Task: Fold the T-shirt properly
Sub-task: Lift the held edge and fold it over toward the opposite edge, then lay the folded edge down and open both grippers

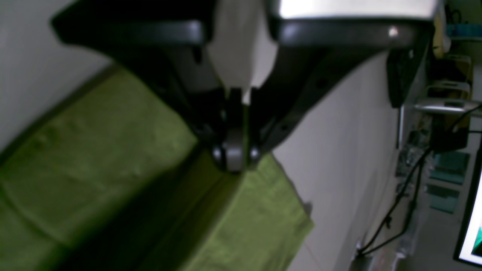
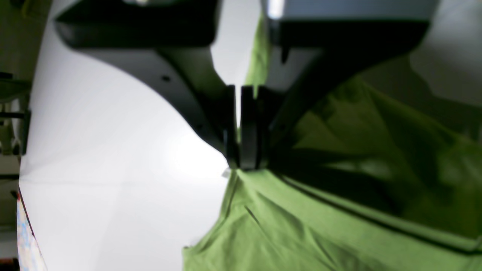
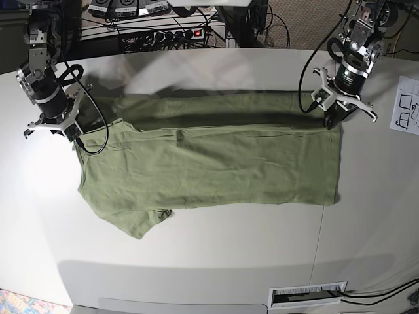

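Your T-shirt point(image 3: 209, 160) lies spread across the middle of the white table point(image 3: 216, 255), its far long edge folded over toward you. At its left end your right gripper point(image 3: 70, 134) has its fingers pinched shut on the fabric; at the far right corner your left gripper point(image 3: 333, 120) is likewise clamped on the cloth.

I find the near half of the tabletop point(image 3: 196, 261) bare from the T-shirt point(image 3: 209, 163) hem to the near edge; a tool passes freely there. The right-hand strip is open save a printed sheet point(image 3: 406, 104) at that edge. At the near edge, toward the right, cables point(image 3: 308, 65) and a power strip point(image 3: 163, 34) obstruct approach.
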Available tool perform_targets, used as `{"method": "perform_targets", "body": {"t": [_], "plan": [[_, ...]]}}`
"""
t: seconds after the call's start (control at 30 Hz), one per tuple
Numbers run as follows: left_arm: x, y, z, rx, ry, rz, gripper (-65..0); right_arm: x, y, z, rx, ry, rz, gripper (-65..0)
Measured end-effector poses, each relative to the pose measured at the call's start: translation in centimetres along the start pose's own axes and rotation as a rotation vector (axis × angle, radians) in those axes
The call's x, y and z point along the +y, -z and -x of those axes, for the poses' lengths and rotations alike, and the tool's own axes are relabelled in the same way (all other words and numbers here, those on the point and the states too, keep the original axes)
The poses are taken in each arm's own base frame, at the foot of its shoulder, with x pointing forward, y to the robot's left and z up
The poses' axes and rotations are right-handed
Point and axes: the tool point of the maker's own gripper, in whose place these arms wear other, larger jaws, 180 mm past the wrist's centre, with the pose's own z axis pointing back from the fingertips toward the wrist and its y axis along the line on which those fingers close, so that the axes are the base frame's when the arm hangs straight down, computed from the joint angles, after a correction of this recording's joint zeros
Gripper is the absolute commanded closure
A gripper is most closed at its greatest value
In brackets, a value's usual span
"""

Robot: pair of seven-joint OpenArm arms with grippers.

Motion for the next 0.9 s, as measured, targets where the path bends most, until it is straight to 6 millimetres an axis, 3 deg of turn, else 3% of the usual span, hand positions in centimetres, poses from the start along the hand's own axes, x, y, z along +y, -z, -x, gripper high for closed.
{"method": "perform_targets", "body": {"t": [0.23, 0.43, 0.63, 0.73, 0.77, 0.9], "plan": [[-0.1, 0.9, 0.5, 0.009, -0.017, -0.012, 0.0, -0.7, 1.3, 0.6, -0.004, 0.051, 0.001, 0.0], [-0.2, 1.2, 0.3, 0.005, -0.030, -0.019, 0.0, -2.1, 2.5, -0.6, -0.045, 0.098, 0.033, 0.0], [-0.1, 1.3, 0.1, -0.006, -0.030, -0.020, -0.6, -1.8, 3.4, -2.2, -0.094, 0.173, 0.035, 0.0], [-0.1, 1.3, 0.1, -0.006, -0.012, -0.020, -18.6, -1.7, 3.4, -1.9, -0.074, 0.171, 0.035, -1.9], [-0.1, 1.3, 0.1, -0.007, 0.002, -0.020, -21.5, -1.7, 3.5, -1.7, -0.067, 0.164, 0.039, -3.6], [-0.1, 1.3, 0.1, -0.009, 0.042, -0.020, -22.0, -1.8, 3.5, -1.5, -0.055, 0.152, 0.046, -4.8]]}}
